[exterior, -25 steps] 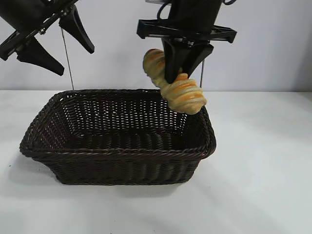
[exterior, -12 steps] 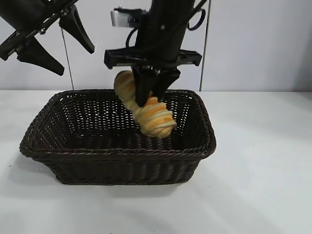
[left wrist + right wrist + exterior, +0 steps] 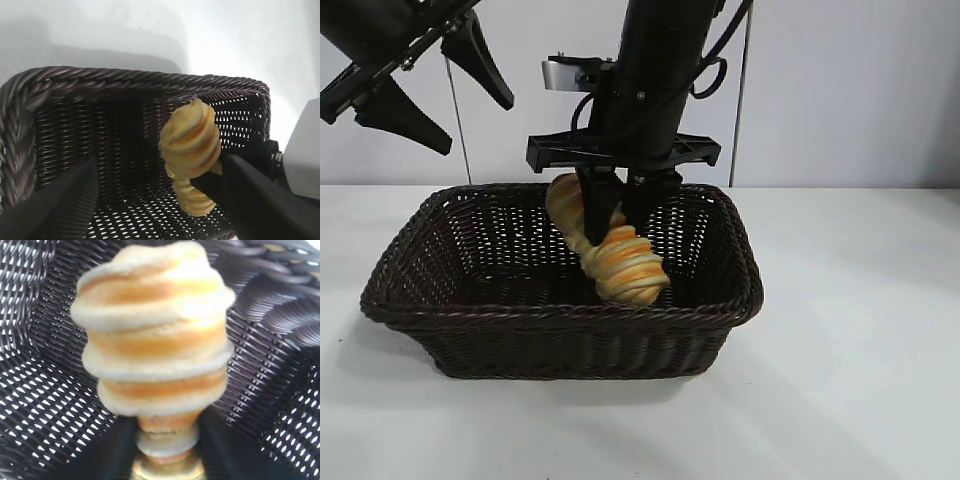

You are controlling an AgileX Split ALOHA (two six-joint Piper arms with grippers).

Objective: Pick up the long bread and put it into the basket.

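From the exterior view, the right gripper (image 3: 618,200) hangs over the middle of the basket (image 3: 560,318), its fingers (image 3: 595,205) clamped on the bread (image 3: 608,250) near the loaf's middle. The bread is tilted, its upper end toward the back left and its lower, thicker end pointing down into the basket, below the braided rim on the near side; whether that end touches the woven floor cannot be told. The basket sits on the white table (image 3: 860,350). The left gripper (image 3: 415,75) is raised above the basket's left rear corner, well apart from the bread, its two dark fingers spread with nothing between them. In the left wrist view, the basket (image 3: 135,82) fills the lower part of the picture and the bread (image 3: 192,142) hangs inside it, held from one side by the right gripper's dark fingers (image 3: 225,175); the left gripper's own fingers (image 3: 60,200) show as blurred dark shapes, set wide apart. In the right wrist view, the bread (image 3: 155,335) stands end-on and close, its ridges and orange stripes stacked, with the basket's weave (image 3: 40,390) all around behind it and dark fingers (image 3: 120,450) pressed against the narrow lower part of the loaf.
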